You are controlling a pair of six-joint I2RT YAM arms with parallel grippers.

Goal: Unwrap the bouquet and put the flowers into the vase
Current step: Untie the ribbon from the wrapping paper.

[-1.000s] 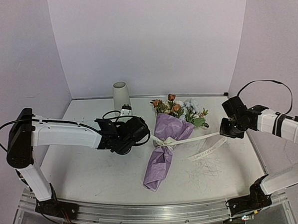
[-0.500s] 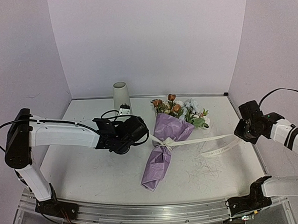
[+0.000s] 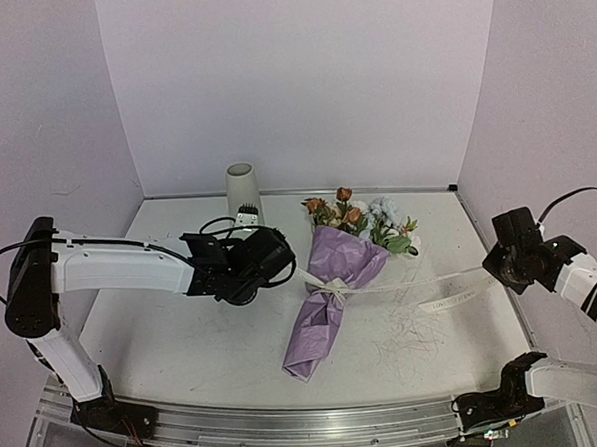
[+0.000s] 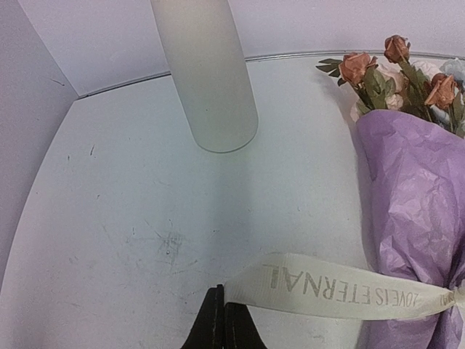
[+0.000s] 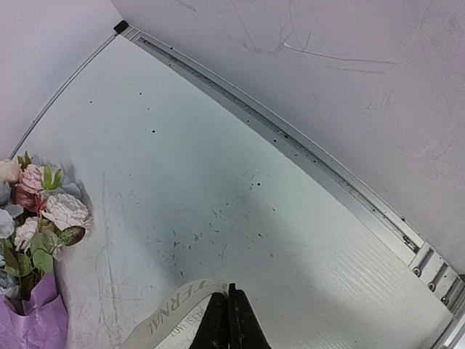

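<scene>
The bouquet (image 3: 329, 294) lies on the table in its lilac paper cone (image 4: 415, 196), with the flowers (image 3: 356, 217) pointing toward the back wall. A cream ribbon (image 3: 426, 277) is tied at its waist. My left gripper (image 3: 293, 273) is shut on the ribbon's left end (image 4: 341, 292), just left of the knot. Far to the right, my right gripper (image 3: 494, 266) is shut on the other ribbon end (image 5: 168, 314), which is stretched out from the knot. The off-white vase (image 3: 243, 191) stands upright behind the left gripper, near the back wall.
A loose ribbon tail (image 3: 461, 296) hangs below the right gripper. The table's metal rail (image 5: 341, 189) and the right wall run close to that gripper. Pink and cream blooms (image 5: 51, 211) show at the left edge of the right wrist view.
My right gripper has moved right toward the wall, drawing the ribbon out longer from the knot. The left gripper has edged slightly left with its ribbon end.
</scene>
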